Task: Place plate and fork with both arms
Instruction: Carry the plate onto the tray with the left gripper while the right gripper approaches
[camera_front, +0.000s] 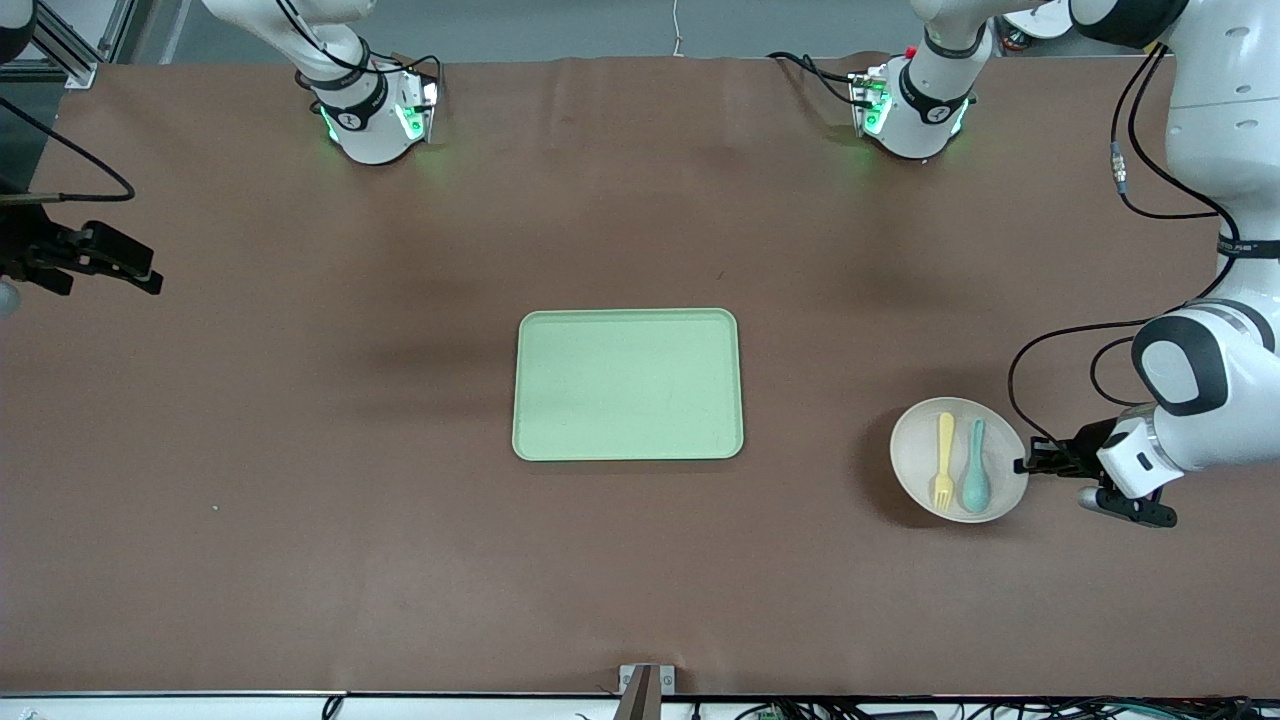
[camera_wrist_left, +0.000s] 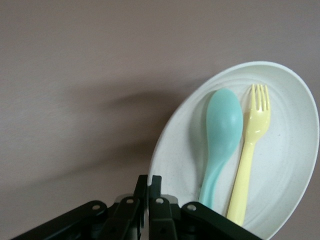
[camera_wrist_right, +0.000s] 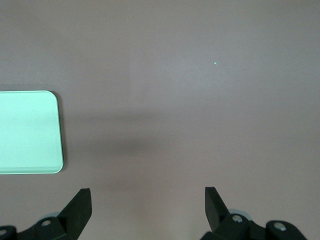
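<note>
The pale plate (camera_front: 915, 455) is at the left arm's end of the table, a little nearer the front camera than the green tray. The yellow fork (camera_front: 944, 460) and a teal spoon (camera_front: 976, 465) lie side by side in it. My left gripper (camera_front: 1025, 466) is shut on the plate's rim at its edge toward that table end. The left wrist view shows its fingertips (camera_wrist_left: 149, 181) pinching the rim of the plate (camera_wrist_left: 290, 150), with the fork (camera_wrist_left: 250, 145) and spoon (camera_wrist_left: 222, 125) in it. My right gripper (camera_front: 152, 278) waits open and empty over the right arm's end of the table, also seen in its wrist view (camera_wrist_right: 148, 197).
The light-green tray (camera_front: 628, 385) lies in the middle of the brown table; a corner of it shows in the right wrist view (camera_wrist_right: 27, 132). The arm bases stand along the table's edge farthest from the front camera.
</note>
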